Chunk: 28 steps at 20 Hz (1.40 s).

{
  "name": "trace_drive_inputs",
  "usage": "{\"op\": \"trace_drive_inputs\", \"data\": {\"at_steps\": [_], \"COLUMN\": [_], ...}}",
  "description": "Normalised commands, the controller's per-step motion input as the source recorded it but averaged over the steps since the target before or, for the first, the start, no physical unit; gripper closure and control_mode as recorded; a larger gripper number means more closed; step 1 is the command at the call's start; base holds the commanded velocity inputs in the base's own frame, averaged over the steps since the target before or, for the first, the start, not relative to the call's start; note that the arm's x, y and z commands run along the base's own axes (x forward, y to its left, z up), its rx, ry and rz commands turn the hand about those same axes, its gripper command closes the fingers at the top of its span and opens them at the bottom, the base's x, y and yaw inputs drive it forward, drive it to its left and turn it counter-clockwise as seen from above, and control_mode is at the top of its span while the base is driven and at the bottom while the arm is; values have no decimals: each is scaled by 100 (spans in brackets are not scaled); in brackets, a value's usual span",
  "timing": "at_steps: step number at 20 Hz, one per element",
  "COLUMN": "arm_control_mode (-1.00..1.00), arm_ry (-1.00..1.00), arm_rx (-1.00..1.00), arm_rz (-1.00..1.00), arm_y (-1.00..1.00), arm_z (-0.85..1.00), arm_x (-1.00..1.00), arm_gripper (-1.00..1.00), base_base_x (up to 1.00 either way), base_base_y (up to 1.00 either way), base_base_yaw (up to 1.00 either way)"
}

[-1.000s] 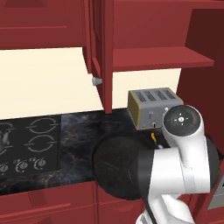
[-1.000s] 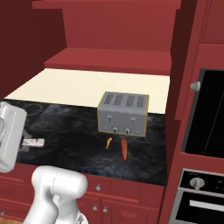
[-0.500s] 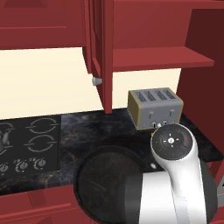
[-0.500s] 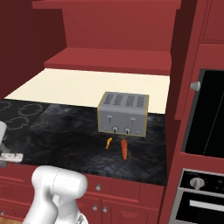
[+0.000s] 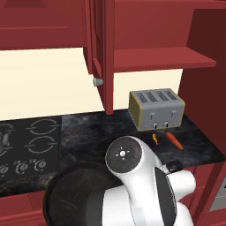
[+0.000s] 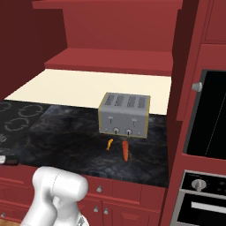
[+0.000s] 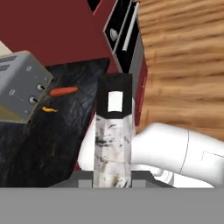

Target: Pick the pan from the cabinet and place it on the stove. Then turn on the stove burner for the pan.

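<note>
The pan (image 5: 73, 194) is hanging low at the front edge of the countertop (image 5: 92, 130), its round black body showing at the bottom of the left base view, partly hidden behind the white arm; it is off the cabinet (image 5: 145, 57) shelf and not yet over the stove (image 5: 26, 145), which lies to its left. In the hand view the pan's handle (image 7: 113, 131) is running straight up from the gripper (image 7: 113, 177), worn silver near the fingers and dark with a pale patch at the tip; the fingers are only partly closed and clamping that handle. Judging by looks, the pan is stiff metal, moderately heavy for its size, with the weight sitting out in the bowl, so a grip on the thin handle is likely letting it droop or twist; the smooth handle may also slip. A hold close to the bowl would steady it better than one at the tip. Counting outward: one pan, one four-slot toaster (image 5: 156, 108) standing on the counter, one carrot (image 5: 175, 141) lying in front of it, one small orange scrap (image 5: 155, 139) just beside the carrot, one silver knob (image 5: 97, 81) on the open cabinet door, one built-in oven (image 6: 207, 132) at the right. On the stove, four burner rings in all, counted across both base views.
</note>
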Motion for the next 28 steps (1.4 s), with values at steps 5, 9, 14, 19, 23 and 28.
{"op": "trace_drive_inputs", "data": {"at_steps": [5,9,14,19,23,28], "arm_control_mode": [-100,-100,-100,-100,-100,-100], "arm_ry": [3,0,0,0,0,0], "arm_rx": [3,6,1,0,0,0], "arm_rz": [0,0,-1,-7,-20,-27], "arm_y": [57,48,58,58,39,22], "arm_z": [-7,-3,-16,-20,-26,-31], "arm_x": [48,60,63,60,62,61], "arm_gripper": [100,100,100,100,100,100], "base_base_x": [0,0,0,0,0,0], "base_base_y": [0,0,0,0,0,0], "base_base_yaw": [0,0,0,0,0,0]}}
